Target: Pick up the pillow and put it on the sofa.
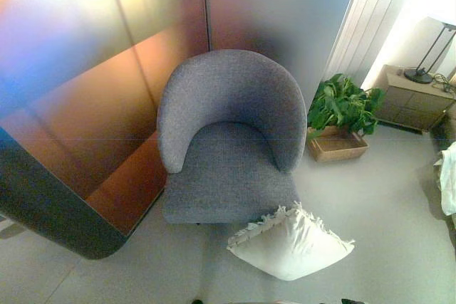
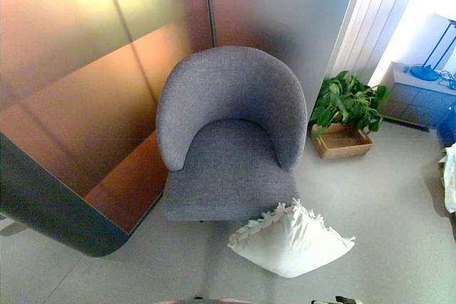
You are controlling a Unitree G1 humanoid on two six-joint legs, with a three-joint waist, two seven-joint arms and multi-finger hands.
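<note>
White pillow [image 1: 291,242] is seen nearest the camera, lying flat on the grey floor [image 1: 385,204]. Its fringed edge is turned toward the grey armchair [image 1: 228,140], and one corner lies just beside the front right corner of the armchair's seat, possibly touching it; contact cannot be confirmed. The pillow is not on the seat.

Armchair taken as the landmark: it is a round-backed, fabric-covered tub chair, upright, its seat bare. This is the only seat in view, and it is read as the sofa named in the task.

Left of the armchair and behind it, a glossy wall panel [image 1: 92,105] is recorded, with a dark curved base running toward the near left.

Right of the armchair, near its right arm, a green leafy plant [image 1: 343,105] is noted standing in a shallow wooden box [image 1: 338,146] on the floor. Further right of the armchair, well apart from it, a low cabinet [image 1: 413,99] is seen against the far wall, with a lamp [image 1: 430,51] standing on top. At the far right edge, a white cloth item [image 1: 449,179] is partly visible; its nature cannot be determined.

Hands: neither robot hand is shown in either view, so the state of the fingers cannot be told.
</note>
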